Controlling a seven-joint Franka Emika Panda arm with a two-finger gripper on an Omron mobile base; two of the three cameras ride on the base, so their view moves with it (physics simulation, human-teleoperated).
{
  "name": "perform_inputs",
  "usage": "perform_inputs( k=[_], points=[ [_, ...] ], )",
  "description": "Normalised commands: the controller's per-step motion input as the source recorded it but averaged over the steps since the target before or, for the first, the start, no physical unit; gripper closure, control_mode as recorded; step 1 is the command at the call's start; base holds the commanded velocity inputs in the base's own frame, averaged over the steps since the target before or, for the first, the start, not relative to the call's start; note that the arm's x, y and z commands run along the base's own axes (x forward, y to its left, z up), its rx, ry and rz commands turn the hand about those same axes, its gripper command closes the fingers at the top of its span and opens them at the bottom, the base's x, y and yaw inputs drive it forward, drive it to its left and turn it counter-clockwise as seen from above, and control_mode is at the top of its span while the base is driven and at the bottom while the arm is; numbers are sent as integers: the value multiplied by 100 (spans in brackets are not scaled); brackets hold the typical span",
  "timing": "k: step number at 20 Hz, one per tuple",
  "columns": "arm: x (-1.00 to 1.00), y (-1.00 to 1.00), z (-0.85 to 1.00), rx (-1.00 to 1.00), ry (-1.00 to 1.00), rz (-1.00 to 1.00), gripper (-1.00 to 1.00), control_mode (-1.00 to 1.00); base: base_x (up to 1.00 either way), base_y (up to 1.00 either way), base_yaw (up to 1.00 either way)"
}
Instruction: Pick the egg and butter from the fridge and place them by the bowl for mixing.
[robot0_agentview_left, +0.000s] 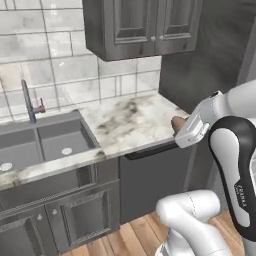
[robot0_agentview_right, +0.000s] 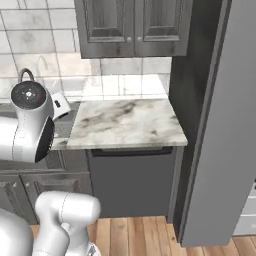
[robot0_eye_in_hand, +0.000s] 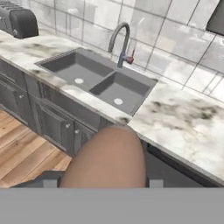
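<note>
Even, soft rendered light throughout, no strong source to pick out. Pale sheen on the wall tiles (robot0_agentview_left: 75, 75) above the counter's (robot0_agentview_right: 125, 122) back edge. Bright under the upper cabinets (robot0_agentview_right: 132, 25), darker inside the sink basins (robot0_eye_in_hand: 94, 78). Low resolution, edges slightly soft. Egg (robot0_eye_in_hand: 107, 159) up close, blurred.

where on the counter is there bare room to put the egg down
The marble counter between the double sink and the fridge side looks bare, backed by the tiled wall. Left of the sink a toaster takes the far end. The gripper holds the egg.
</note>
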Motion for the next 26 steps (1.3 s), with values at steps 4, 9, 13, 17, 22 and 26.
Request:
perform_inputs(
  k=[4, 9, 13, 17, 22, 26],
  points=[
    [0, 0, 0, 0, 0, 0, 100, 100, -36, 100, 9],
    [0, 0, 0, 0, 0, 0, 100, 100, -44, 100, 12],
    [0, 0, 0, 0, 0, 0, 100, 100, -39, 100, 11],
    [0, 0, 0, 0, 0, 0, 100, 100, -29, 100, 10],
    [0, 0, 0, 0, 0, 0, 100, 100, -16, 100, 6],
    [0, 0, 0, 0, 0, 0, 100, 100, -4, 100, 5]
  ],
)
